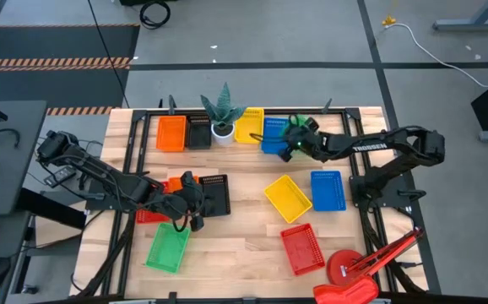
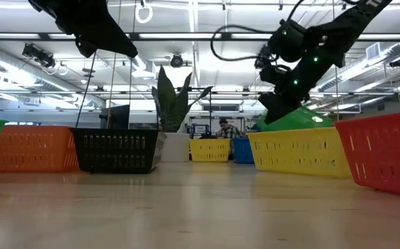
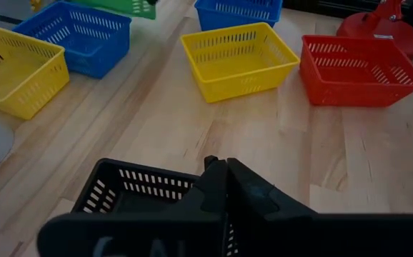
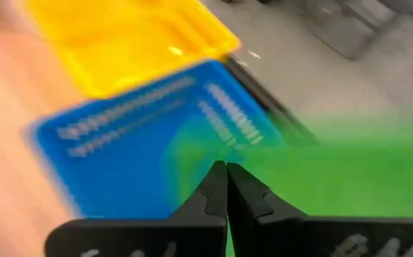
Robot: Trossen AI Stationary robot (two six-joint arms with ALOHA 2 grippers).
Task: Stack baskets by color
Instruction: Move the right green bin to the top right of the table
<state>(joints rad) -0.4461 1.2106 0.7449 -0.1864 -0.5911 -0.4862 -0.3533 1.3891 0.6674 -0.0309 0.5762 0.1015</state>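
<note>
High view looks straight down on a pale wooden table (image 1: 244, 236) standing on a grey floor with hazard-striped mats to the left. Along the far edge sit an orange basket (image 1: 171, 133), a black basket (image 1: 198, 133), a white pot with a spiky plant (image 1: 224, 116), a yellow basket (image 1: 248, 125) and a blue basket (image 1: 273, 139). Mid-table on the right lie a second yellow basket (image 1: 288, 198) and a second blue basket (image 1: 328, 190) just beside it, with a red basket (image 1: 302, 248) nearer and a red clamp lamp (image 1: 354, 272) at the near right corner. On the left, a green basket (image 1: 168, 247) lies near the front, another black basket (image 1: 215, 195) sits by the left gripper (image 1: 185, 203), and a red basket edge (image 1: 151, 216) shows under that arm.

Low view adds the room: ceiling strip lights, a person (image 2: 225, 128) seated far behind the table, and a green basket (image 2: 293, 119) lifted clear of the table, tilted, in the right gripper (image 2: 277, 104).

Right wrist view shows the fingers (image 4: 214, 189) pressed together on the green basket's wall, above the far blue and yellow baskets. Left wrist view shows that gripper's fingers (image 3: 217, 189) closed in the air above the black basket.

The left arm reaches in from the table's left side. The right arm stretches from the right side toward the far edge.
</note>
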